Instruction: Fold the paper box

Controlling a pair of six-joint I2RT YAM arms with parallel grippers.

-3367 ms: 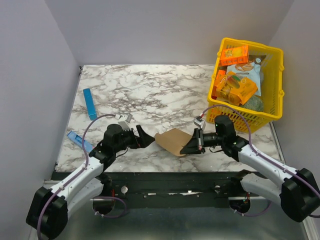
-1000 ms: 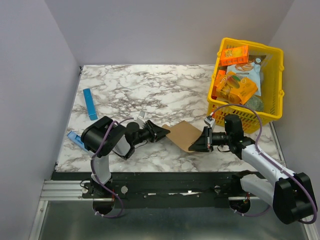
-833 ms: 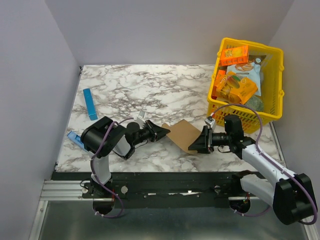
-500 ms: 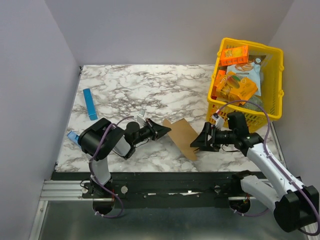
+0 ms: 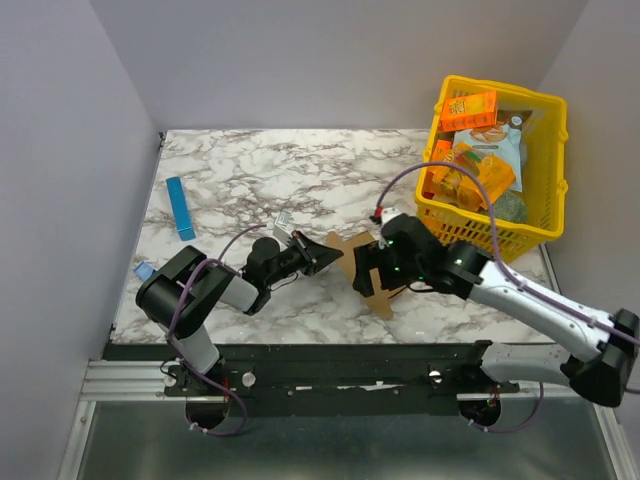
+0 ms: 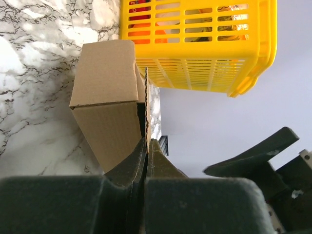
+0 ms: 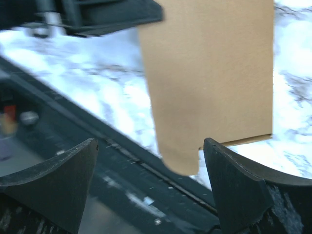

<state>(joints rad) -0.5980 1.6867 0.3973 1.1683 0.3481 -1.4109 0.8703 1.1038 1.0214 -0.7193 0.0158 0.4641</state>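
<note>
The paper box [image 5: 347, 258] is a partly folded brown cardboard box held just above the marble table [image 5: 300, 180] near its front edge. My left gripper [image 5: 320, 258] is shut on the box's left edge. In the left wrist view the fingers [image 6: 131, 168] pinch a thin cardboard edge, and the paper box [image 6: 105, 92] stands folded beyond them. My right gripper [image 5: 372, 272] hovers over the box's right part, hiding some of it. It is open in the right wrist view, with the paper box [image 7: 209, 73] and its rounded tab between the right gripper [image 7: 150, 144] tips, untouched.
A yellow basket [image 5: 553, 170] full of snack packs stands at the back right and is close behind the box as the basket [image 6: 204, 73] in the left wrist view. A slim blue bar [image 5: 180, 207] lies at the left. The table's front edge and a black rail [image 7: 146, 180] lie just below.
My right gripper has opened, let go of the box's right edge and swung left over the box. My left gripper has shut on the left edge.
</note>
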